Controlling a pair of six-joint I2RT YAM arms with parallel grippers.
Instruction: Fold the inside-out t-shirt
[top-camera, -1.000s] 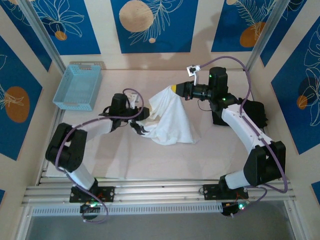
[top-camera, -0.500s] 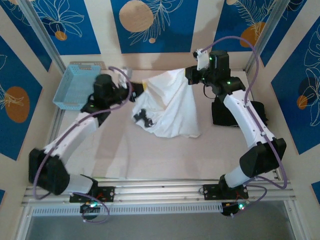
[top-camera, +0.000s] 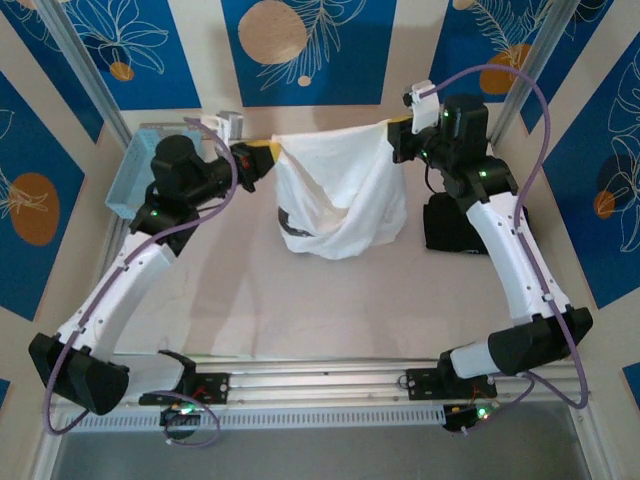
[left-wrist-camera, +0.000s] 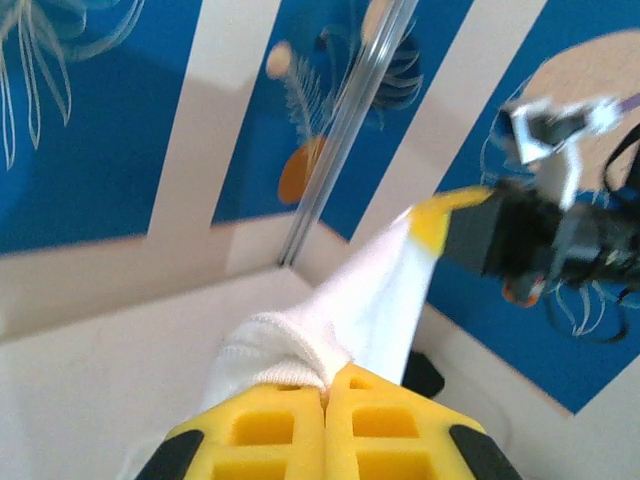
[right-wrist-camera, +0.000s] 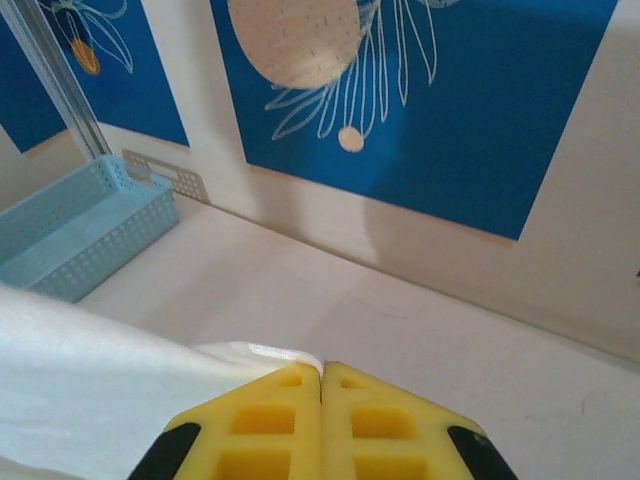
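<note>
The white inside-out t-shirt (top-camera: 340, 195) hangs stretched in the air between both grippers at the back of the table, its lower part bunched just above the surface. My left gripper (top-camera: 268, 152) is shut on one top corner of the shirt; in the left wrist view its yellow jaws (left-wrist-camera: 325, 392) pinch a hemmed edge of the white cloth (left-wrist-camera: 340, 310). My right gripper (top-camera: 393, 130) is shut on the other top corner, and the right wrist view shows its yellow jaws (right-wrist-camera: 322, 372) closed on a thin white edge (right-wrist-camera: 120, 385).
A light blue basket (top-camera: 138, 180) sits at the back left by the wall. A black folded garment (top-camera: 455, 225) lies on the right under my right arm. The tan table (top-camera: 320, 300) stretches toward the arm bases.
Both arms rose and moved apart toward the back wall, lifting the shirt off the table and pulling its top edge taut. The left gripper closed on the cloth.
</note>
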